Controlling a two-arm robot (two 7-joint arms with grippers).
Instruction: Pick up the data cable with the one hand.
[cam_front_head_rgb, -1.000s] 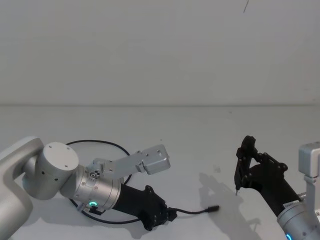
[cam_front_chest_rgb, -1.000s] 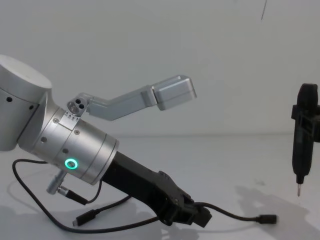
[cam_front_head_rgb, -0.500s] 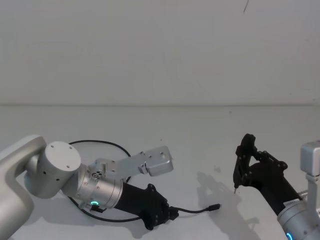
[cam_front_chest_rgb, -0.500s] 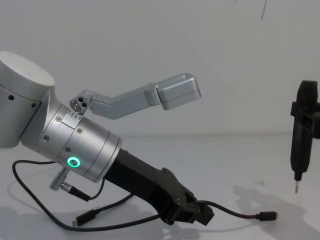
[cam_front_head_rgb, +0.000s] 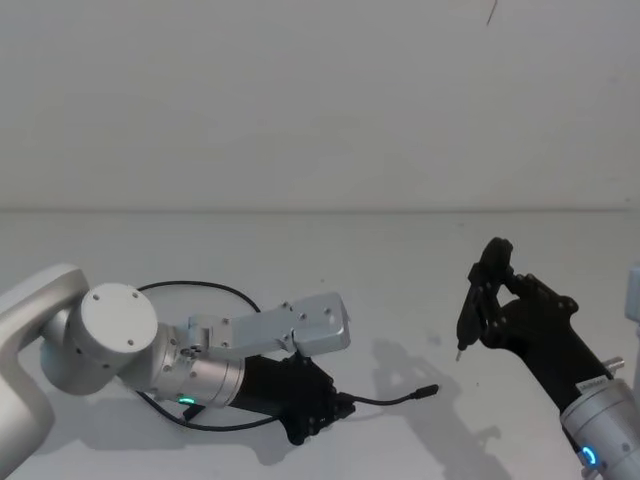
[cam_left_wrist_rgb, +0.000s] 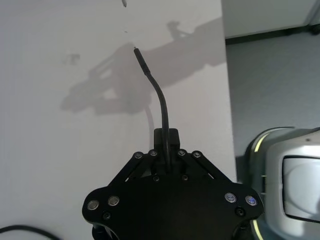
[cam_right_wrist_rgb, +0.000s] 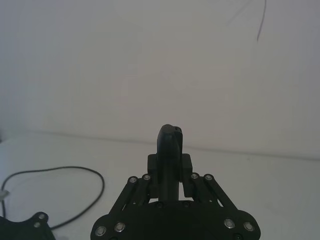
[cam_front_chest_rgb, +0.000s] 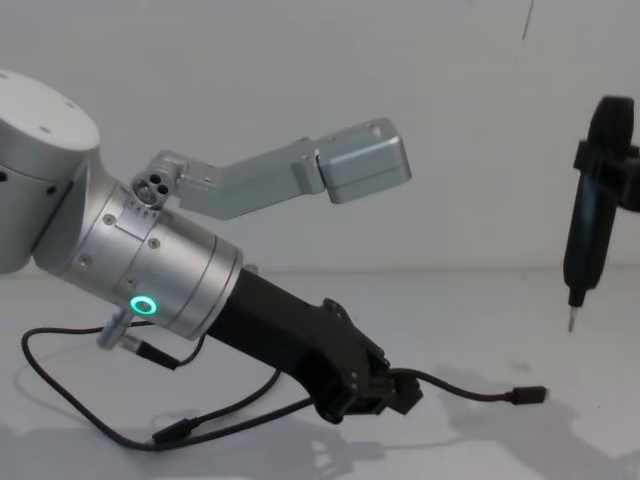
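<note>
The data cable (cam_front_head_rgb: 385, 399) is a thin black cord. It loops behind my left arm and runs out to a small plug (cam_front_head_rgb: 428, 390) hanging just above the table. My left gripper (cam_front_head_rgb: 335, 408) is shut on it a short way back from that plug. In the left wrist view the cord (cam_left_wrist_rgb: 162, 107) leaves the closed fingers (cam_left_wrist_rgb: 171, 137) and curves away. In the chest view the gripper (cam_front_chest_rgb: 398, 388) is lifted off the table, and the cable's other plug (cam_front_chest_rgb: 168, 436) lies below the arm. My right gripper (cam_front_head_rgb: 497, 302) is shut on a black pen-shaped tool (cam_front_chest_rgb: 590, 225).
The white table (cam_front_head_rgb: 350, 250) runs back to a plain white wall. The tool's metal tip (cam_front_head_rgb: 459, 353) hangs above the table, right of the cable's plug. A short black lead with a silver plug (cam_front_chest_rgb: 135, 345) hangs from my left wrist. The cable's loop (cam_right_wrist_rgb: 75, 172) lies at the left.
My left gripper has risen with the cable, lifting the plug end off the table. The right arm has raised the pen-shaped tool and shifted it slightly left.
</note>
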